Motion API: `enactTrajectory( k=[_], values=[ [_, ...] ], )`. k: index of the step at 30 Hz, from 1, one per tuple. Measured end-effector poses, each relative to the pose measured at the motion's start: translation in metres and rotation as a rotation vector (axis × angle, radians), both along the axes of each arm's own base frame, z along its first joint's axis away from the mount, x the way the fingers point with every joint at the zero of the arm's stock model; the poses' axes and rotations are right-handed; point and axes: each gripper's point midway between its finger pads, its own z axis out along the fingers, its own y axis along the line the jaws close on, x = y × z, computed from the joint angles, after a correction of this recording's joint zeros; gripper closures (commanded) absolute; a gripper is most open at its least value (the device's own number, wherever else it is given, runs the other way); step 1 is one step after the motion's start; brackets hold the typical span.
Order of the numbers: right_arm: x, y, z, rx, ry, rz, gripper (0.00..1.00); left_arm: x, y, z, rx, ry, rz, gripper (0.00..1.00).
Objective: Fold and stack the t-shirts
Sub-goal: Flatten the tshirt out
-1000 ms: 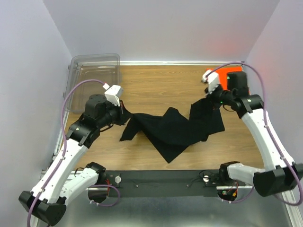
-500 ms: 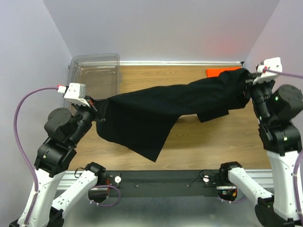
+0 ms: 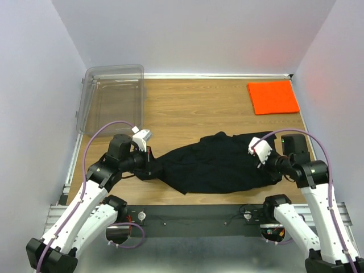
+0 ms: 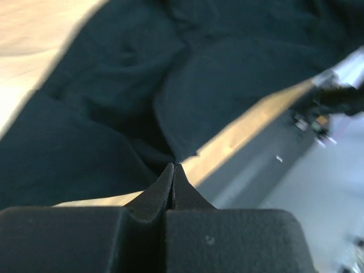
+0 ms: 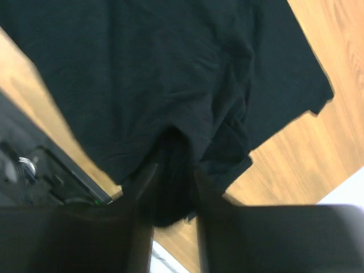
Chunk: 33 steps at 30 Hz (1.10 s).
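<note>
The black t-shirt (image 3: 219,162) lies crumpled but spread along the near part of the table (image 3: 187,108). My left gripper (image 3: 149,166) is at its left end. In the left wrist view that gripper (image 4: 173,166) is shut, with the shirt's edge (image 4: 114,102) pinched at the tips. My right gripper (image 3: 263,164) is above the shirt's right end. Its jaws (image 5: 174,170) stand apart, and a bunch of black cloth (image 5: 170,85) lies in the gap. The orange t-shirt (image 3: 273,96) lies flat and folded at the back right.
A clear plastic bin (image 3: 114,94) stands at the back left corner. The black rail with the arm bases (image 3: 193,215) runs along the near edge, close to the shirt's front hem. White walls close in the table on three sides.
Both arms have come down from holding the black shirt stretched in the air. The shirt now lies on the table near the front. The right jaws have opened.
</note>
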Motion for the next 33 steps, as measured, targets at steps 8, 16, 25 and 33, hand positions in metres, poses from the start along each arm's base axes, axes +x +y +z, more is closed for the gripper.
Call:
enactTrajectory(
  k=[8, 16, 25, 33],
  values=[
    [0.021, 0.031, 0.016, 0.130, 0.083, 0.057, 0.03, -0.012, -0.018, 0.010, -0.084, 0.011, -0.128, 1.00],
    [0.055, 0.058, -0.013, 0.241, 0.310, 0.030, 0.19, -0.017, -0.019, 0.008, -0.096, 0.009, -0.150, 1.00],
    [0.067, 0.059, -0.085, 0.211, 0.537, -0.031, 0.27, -0.018, -0.018, 0.003, -0.096, 0.009, -0.154, 1.00],
    [0.056, 0.072, -0.123, 0.167, 0.633, 0.007, 0.53, -0.015, -0.020, 0.004, -0.099, 0.001, -0.154, 1.00]
  ],
)
